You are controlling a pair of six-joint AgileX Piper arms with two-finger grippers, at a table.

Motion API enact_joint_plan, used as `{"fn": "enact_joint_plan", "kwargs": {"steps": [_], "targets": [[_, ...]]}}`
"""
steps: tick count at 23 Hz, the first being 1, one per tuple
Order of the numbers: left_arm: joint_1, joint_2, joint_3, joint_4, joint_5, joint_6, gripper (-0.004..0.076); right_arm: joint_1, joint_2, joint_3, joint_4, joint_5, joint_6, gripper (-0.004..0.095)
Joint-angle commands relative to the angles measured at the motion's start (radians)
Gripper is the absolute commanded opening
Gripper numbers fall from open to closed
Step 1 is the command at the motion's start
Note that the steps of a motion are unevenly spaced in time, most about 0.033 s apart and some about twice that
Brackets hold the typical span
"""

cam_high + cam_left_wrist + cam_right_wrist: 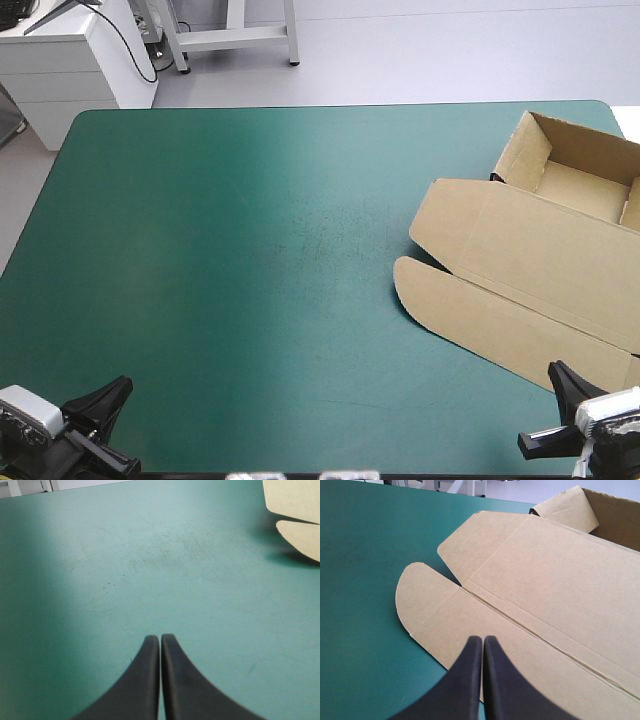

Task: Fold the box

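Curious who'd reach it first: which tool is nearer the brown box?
Right. The right tool is at the box's near flap; the left tool is far off, over bare teal-green cover.

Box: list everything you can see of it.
The box is plain brown board, partly built: an open tray with raised walls at the table's far right, its lid lying flat toward the middle, ending in a round-cornered tuck flap. It rests on the teal-green cover. The right gripper, jaws shut, is over the flap's near edge; contact unclear.

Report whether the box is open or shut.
Open. The box has its walls raised into a tray, and its lid lies flat on the table, not folded over the tray.
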Motion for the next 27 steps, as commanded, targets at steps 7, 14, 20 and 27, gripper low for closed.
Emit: {"fn": "enact_joint_plan", "kwargs": {"steps": [7, 14, 20, 27], "targets": [[-0.005, -0.008, -0.021, -0.002, -0.079, -0.001, -0.0008, 0.001, -0.025, -0.016, -0.014, -0.089, 0.02, -0.0006], [-0.005, -0.008, -0.021, -0.002, -0.081, 0.003, -0.0008, 0.001, -0.025, -0.016, -0.014, -0.089, 0.02, -0.0006], [-0.005, -0.008, -0.021, -0.002, -0.081, 0.008, -0.0008, 0.001, -0.025, -0.016, -0.014, -0.089, 0.02, -0.0006], [-0.005, -0.008, -0.021, -0.002, -0.081, 0.006, -0.0008, 0.001, -0.025, -0.016, -0.014, -0.089, 0.021, -0.0006]]}}
